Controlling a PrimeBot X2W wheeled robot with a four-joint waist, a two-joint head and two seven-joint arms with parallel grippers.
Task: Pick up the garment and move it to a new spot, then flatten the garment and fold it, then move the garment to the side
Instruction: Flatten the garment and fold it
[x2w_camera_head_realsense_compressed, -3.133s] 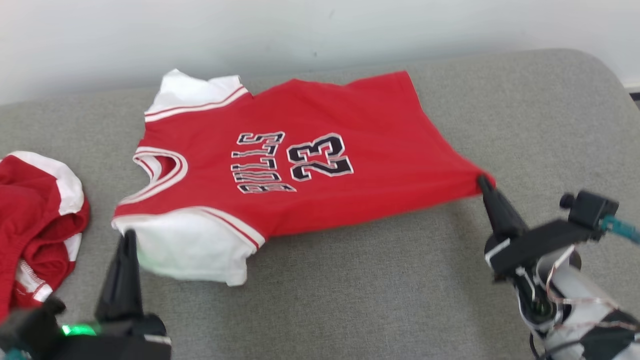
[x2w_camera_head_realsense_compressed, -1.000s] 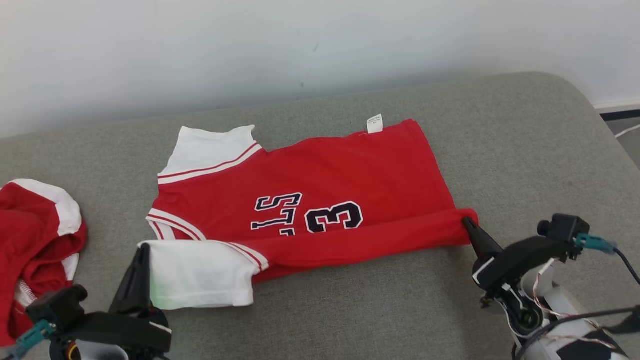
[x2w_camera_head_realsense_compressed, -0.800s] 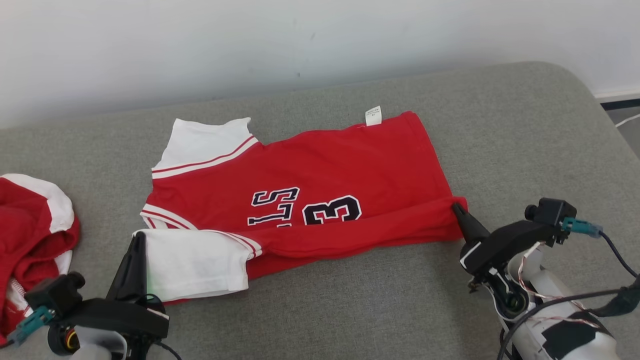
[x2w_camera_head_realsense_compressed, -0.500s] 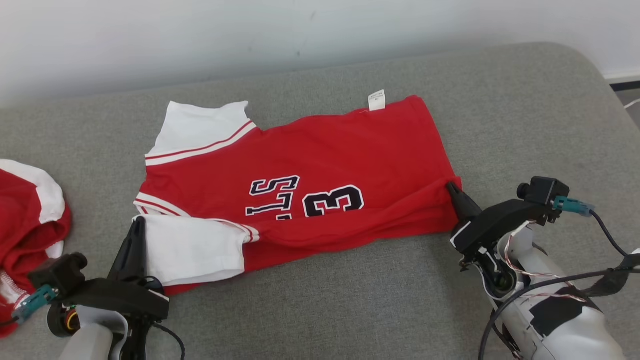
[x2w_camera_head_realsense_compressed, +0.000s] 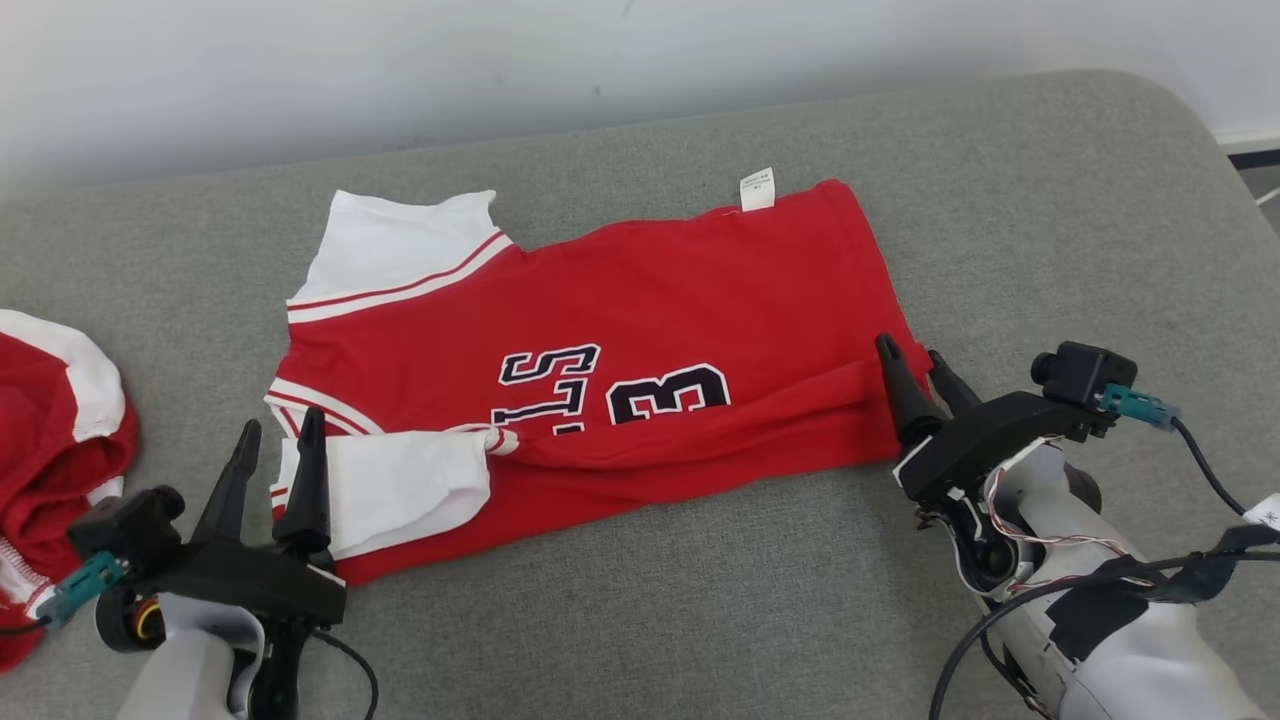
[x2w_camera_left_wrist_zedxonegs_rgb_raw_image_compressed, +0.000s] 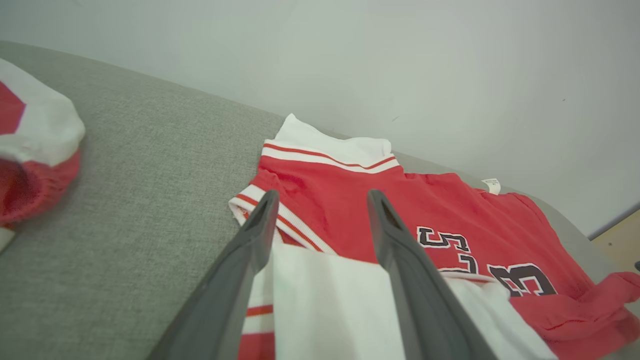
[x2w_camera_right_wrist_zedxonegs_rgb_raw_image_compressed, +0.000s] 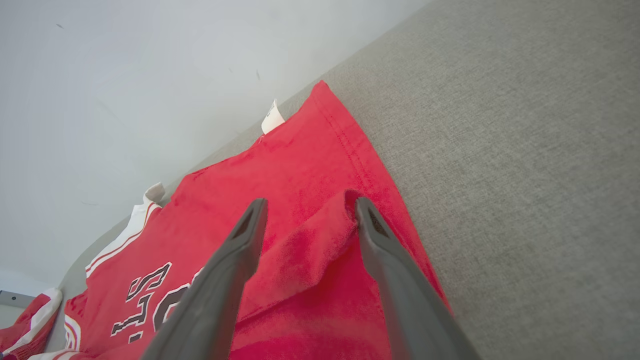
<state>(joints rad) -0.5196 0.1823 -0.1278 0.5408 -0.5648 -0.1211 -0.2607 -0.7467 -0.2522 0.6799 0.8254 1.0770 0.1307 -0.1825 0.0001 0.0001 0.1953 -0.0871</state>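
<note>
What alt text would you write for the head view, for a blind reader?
A red jersey lies on a grey cushion, its near edge folded up over the front. The left gripper stands open at the near white sleeve, and the right gripper open at the folded hem. A second red and white garment lies at the left edge.

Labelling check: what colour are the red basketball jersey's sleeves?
White sleeves, red stripes along the shoulder seam. Best in head view.

Red jersey (x2w_camera_head_realsense_compressed: 700, 290) with white sleeves on grey cushion (x2w_camera_head_realsense_compressed: 1050, 200).
</note>
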